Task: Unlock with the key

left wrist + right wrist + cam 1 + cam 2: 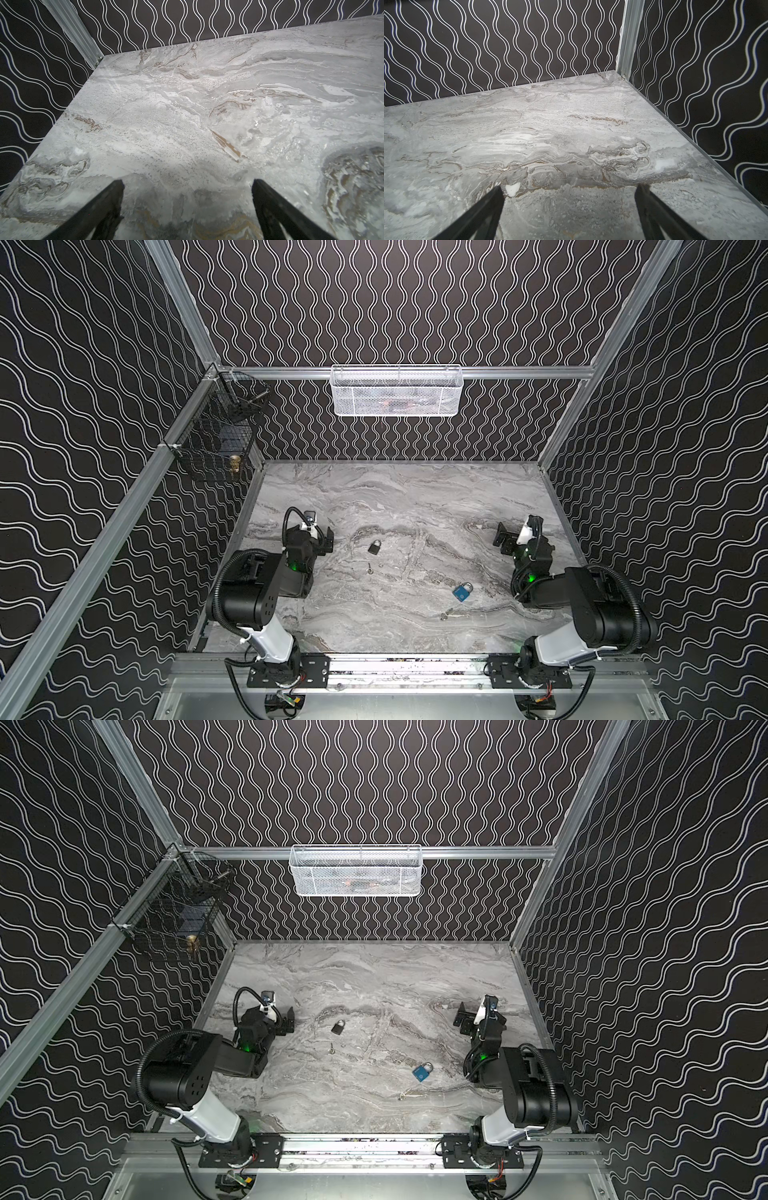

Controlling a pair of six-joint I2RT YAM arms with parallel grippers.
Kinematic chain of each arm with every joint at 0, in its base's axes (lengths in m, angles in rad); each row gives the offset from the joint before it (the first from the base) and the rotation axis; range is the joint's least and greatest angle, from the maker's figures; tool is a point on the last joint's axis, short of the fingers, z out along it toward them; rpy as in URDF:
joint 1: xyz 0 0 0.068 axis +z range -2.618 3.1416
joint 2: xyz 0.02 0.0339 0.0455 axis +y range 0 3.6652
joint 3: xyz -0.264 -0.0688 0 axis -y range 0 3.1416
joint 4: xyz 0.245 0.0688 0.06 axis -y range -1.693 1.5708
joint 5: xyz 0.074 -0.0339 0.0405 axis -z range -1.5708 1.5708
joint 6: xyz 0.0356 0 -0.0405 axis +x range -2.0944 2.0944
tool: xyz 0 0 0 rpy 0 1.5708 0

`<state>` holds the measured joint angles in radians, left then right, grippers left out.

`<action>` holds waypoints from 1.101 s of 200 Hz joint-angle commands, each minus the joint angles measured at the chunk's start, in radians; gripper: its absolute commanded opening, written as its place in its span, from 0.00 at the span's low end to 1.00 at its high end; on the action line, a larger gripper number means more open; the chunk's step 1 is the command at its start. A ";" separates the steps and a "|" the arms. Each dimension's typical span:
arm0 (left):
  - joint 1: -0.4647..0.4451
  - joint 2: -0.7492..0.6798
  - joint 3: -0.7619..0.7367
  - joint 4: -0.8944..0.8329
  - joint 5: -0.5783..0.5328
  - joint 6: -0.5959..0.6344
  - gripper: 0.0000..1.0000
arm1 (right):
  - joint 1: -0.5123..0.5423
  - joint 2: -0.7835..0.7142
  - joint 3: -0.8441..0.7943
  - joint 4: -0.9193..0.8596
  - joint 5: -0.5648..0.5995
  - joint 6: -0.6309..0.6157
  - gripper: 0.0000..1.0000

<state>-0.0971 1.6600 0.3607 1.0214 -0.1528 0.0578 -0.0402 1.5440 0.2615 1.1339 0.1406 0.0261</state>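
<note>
Key (369, 571) near black padlock (374, 547), apart from left tool (328, 541).

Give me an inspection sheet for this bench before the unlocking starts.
Surface: grey marble-patterned tabletop, flat.
Job's things: black padlock with small metal key beside it; blue padlock with second small key beside it; none touching.
Clutter: nothing seen.
Hands: left hand and right hand both open, empty, near the table sides.
Cables: black ribbed hose along each arm, clear of the padlocks.
Surroundings: white mesh basket on back rail; black wire basket on left rail; wavy-patterned walls.
</note>
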 commanded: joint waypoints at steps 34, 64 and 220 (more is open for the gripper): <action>0.002 -0.003 0.005 0.014 0.006 0.018 0.99 | 0.000 -0.002 -0.001 0.055 -0.003 -0.009 0.99; 0.002 -0.003 0.003 0.013 0.006 0.019 0.99 | 0.000 -0.003 -0.004 0.058 -0.004 -0.009 0.99; 0.003 -0.454 0.010 -0.387 0.033 -0.121 0.99 | -0.001 -0.344 0.128 -0.451 -0.051 0.157 0.99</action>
<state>-0.0967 1.3025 0.3565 0.7723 -0.1455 0.0193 -0.0406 1.2560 0.3679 0.7940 0.1741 0.1173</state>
